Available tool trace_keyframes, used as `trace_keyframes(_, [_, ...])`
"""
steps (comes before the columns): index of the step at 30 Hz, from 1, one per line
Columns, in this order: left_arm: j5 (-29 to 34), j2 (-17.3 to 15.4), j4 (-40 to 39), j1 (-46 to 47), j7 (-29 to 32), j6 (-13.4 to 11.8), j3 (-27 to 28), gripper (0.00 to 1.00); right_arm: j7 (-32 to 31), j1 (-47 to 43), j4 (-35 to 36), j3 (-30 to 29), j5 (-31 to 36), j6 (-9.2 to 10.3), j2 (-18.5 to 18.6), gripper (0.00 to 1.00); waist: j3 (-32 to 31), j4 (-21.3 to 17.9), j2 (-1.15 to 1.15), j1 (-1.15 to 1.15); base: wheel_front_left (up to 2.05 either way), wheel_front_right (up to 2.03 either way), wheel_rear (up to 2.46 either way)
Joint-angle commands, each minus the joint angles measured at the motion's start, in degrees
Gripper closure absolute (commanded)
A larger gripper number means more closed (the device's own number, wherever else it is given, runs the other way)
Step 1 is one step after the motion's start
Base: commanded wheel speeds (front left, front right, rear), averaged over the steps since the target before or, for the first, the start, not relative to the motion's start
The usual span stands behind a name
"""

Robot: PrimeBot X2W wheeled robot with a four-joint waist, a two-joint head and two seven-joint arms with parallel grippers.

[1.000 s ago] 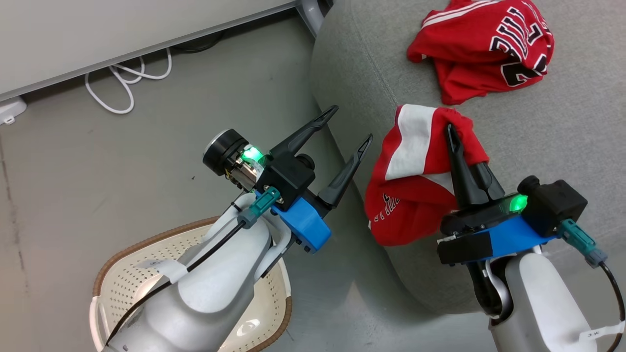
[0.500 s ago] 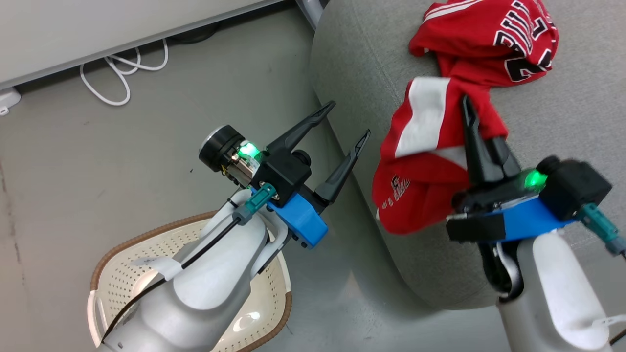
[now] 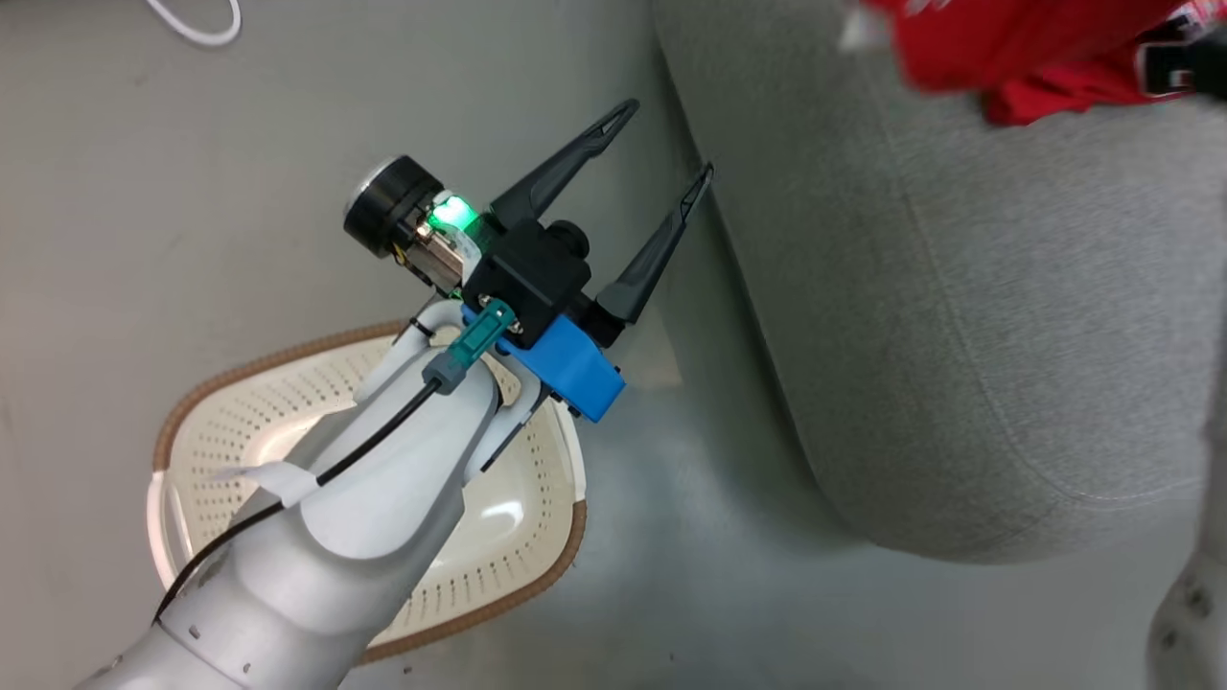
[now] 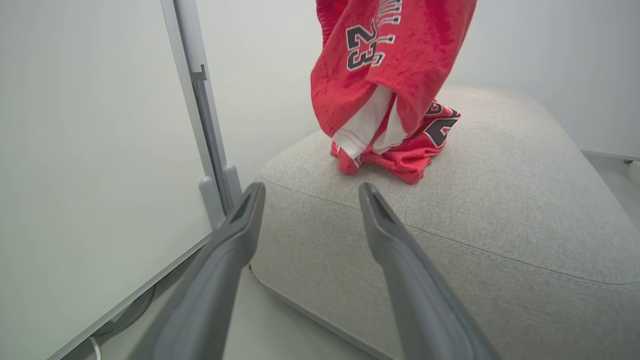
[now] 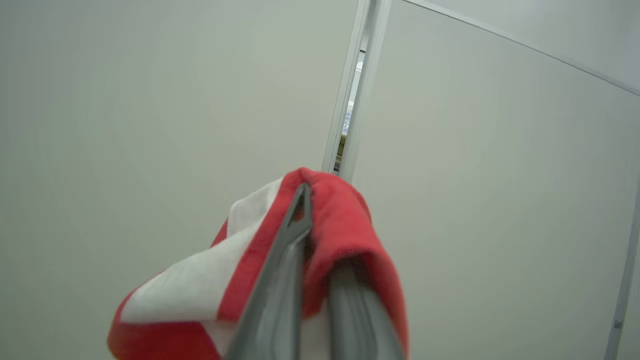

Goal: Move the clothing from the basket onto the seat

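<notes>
While the last piece hangs in transit, stock reads as follows.

- **Lower left of the head view:** basket (image 3: 498, 565), cream with a brown rim, partly under the left forearm. No red cloth lies in the part that shows.
- **Centre:** left gripper (image 3: 668, 137), fingers spread wide and holding nothing, over the floor just beside the seat's edge.
- **Right:** seat (image 3: 959, 335), a grey cushion with the crumpled garment (image 4: 407, 162) on its top.
- **Upper centre of the left wrist view:** hanging garment (image 4: 395, 60), marked "23", dangling over the crumpled one. Whether the two touch cannot be told.
- **Right gripper** (image 5: 317, 230): clamped on a red-and-white fold of the hanging piece.

Step judged: carry and place, nearly done. The next move calls for lowering the piece over the cushion, then letting go.
</notes>
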State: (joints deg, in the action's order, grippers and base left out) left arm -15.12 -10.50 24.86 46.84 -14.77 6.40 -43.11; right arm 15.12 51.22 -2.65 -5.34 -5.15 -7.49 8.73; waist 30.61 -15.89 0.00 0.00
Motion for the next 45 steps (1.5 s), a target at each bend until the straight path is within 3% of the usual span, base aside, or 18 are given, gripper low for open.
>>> trace_keyframes(1, [0.4,-0.4,-0.5,1.2,0.1,-0.4,0.2,0.00,0.0,2.6,0.3,-1.7,0.0,-0.01,1.4,1.00,4.5,1.6,0.00,0.00,0.00,0.00,0.00])
trace_keyframes(11, [1.5,-2.8,-2.8,3.6,0.8,-1.0,0.4,0.00,0.0,15.9,-4.5,-12.6,-0.8,-0.02,14.5,1.00,13.4,1.8,0.00,0.00,0.00,0.00,0.00])
trace_keyframes(15, [1.7,-3.8,-3.7,4.1,1.1,-1.2,0.3,0.00,0.0,16.1,-9.7,-16.7,-1.5,-0.01,17.1,1.00,15.5,1.2,0.00,0.00,0.00,0.00,0.00])
trace_keyframes(28, [1.5,-5.1,-5.2,4.9,1.8,-1.7,0.0,0.00,0.0,8.0,-26.2,-19.4,1.2,-0.02,12.0,1.00,17.8,1.3,0.00,0.00,0.00,0.00,0.00])
trace_keyframes(34, [1.1,-5.5,-5.0,5.0,1.5,-1.8,0.0,0.00,0.0,6.5,-29.8,-19.2,1.1,-0.01,10.5,1.00,17.6,1.7,0.00,0.00,0.00,0.00,0.00])
trace_keyframes(35, [1.0,-5.5,-4.8,4.8,1.4,-1.9,0.0,0.00,0.0,6.5,-29.4,-19.5,1.1,-0.01,10.4,0.70,17.4,1.7,0.00,0.00,0.00,0.00,0.00])
trace_keyframes(36, [1.0,-5.4,-4.7,4.7,1.3,-2.0,-0.1,0.00,0.0,6.1,-29.2,-19.6,1.1,-0.01,10.1,0.00,17.0,1.8,0.00,0.00,0.00,0.00,0.00])
trace_keyframes(45, [-0.2,-3.7,-3.2,2.4,0.1,-2.6,-0.1,0.00,0.0,-2.9,-25.3,-20.0,2.1,-0.01,7.0,0.00,11.5,2.1,0.00,0.00,0.00,0.00,0.00])
